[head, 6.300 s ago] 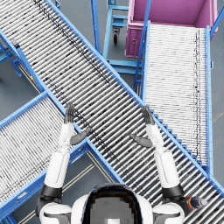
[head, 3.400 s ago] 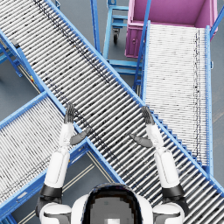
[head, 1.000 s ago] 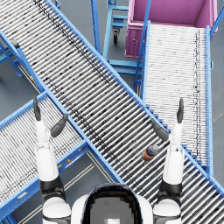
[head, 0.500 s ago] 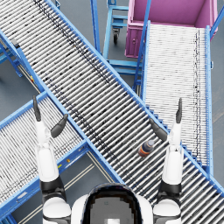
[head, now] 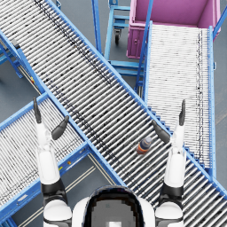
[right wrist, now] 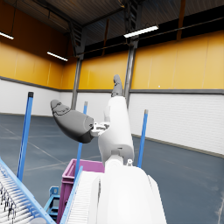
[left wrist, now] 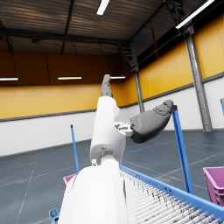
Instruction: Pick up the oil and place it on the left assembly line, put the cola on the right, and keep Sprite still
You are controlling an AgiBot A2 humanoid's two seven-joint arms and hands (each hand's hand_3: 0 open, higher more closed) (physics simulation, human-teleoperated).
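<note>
Yellow and white walls stand around a big hall with a grey floor and long lights up on the roof. One big roller belt (head: 88,88) with blue rails runs slantwise across the middle. A smaller belt (head: 17,150) sits on the left side of the big belt, low down near the robot. Another smaller belt (head: 177,80) sits on the right side of the big belt, and a pink bin (head: 135,42) stands at its far end.

A little bottle (head: 144,145) stands upright on the big belt, near the middle of the belt's width. It looks orange-brown with a dark end. I cannot tell which drink it is.

The left hand (head: 45,126) is held up over the smaller left belt. Its fingers are spread apart and it holds nothing. The right hand (head: 175,131) is held up over the right edge of the big belt, fingers spread too, with nothing in it. The bottle stands near its thumb, and the two do not touch.
</note>
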